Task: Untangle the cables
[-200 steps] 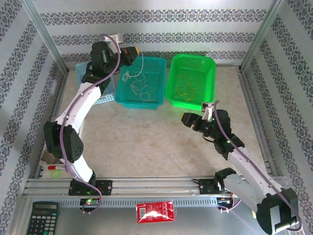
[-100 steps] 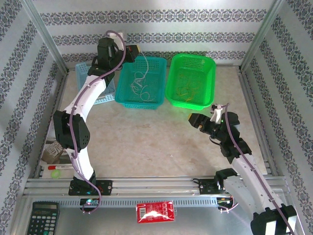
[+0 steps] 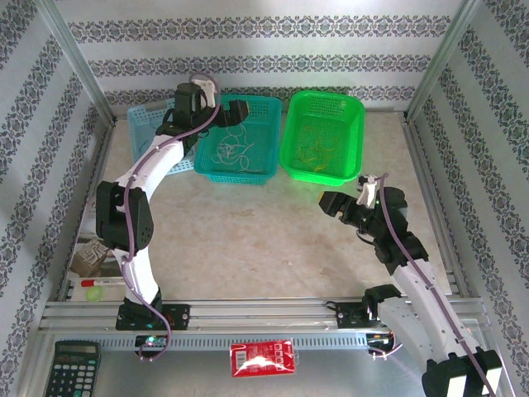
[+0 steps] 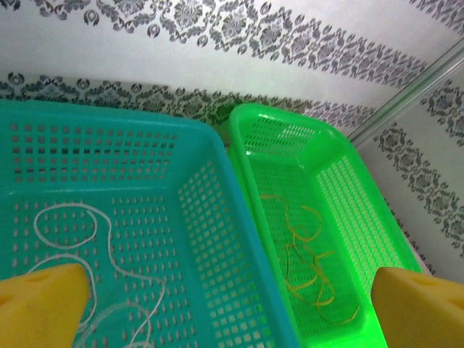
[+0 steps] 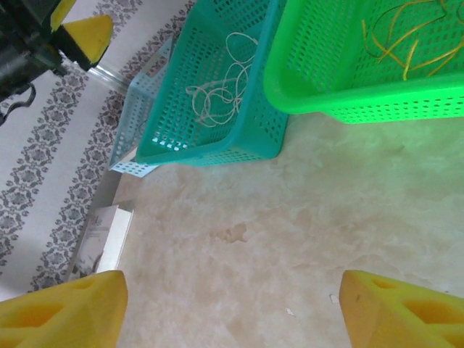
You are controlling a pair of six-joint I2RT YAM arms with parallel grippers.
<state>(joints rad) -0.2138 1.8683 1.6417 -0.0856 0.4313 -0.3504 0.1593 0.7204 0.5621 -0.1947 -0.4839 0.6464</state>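
Altogether three baskets (image 3: 235,174); white cables (image 3: 232,150) in teal, yellow cables (image 3: 317,150) in green.

Probably a robot lab test cell: aluminium frame (image 3: 83,70) boxing in a marble-look surface (image 3: 248,236), patterned wallpaper panels (image 3: 273,58) as backdrop, mounting rail (image 3: 264,311) up front, calculator (image 3: 73,368) beside it.

Striped damask wallpaper walls (image 3: 264,50), beige marbled tabletop (image 3: 248,231), aluminium corner posts (image 3: 76,59)
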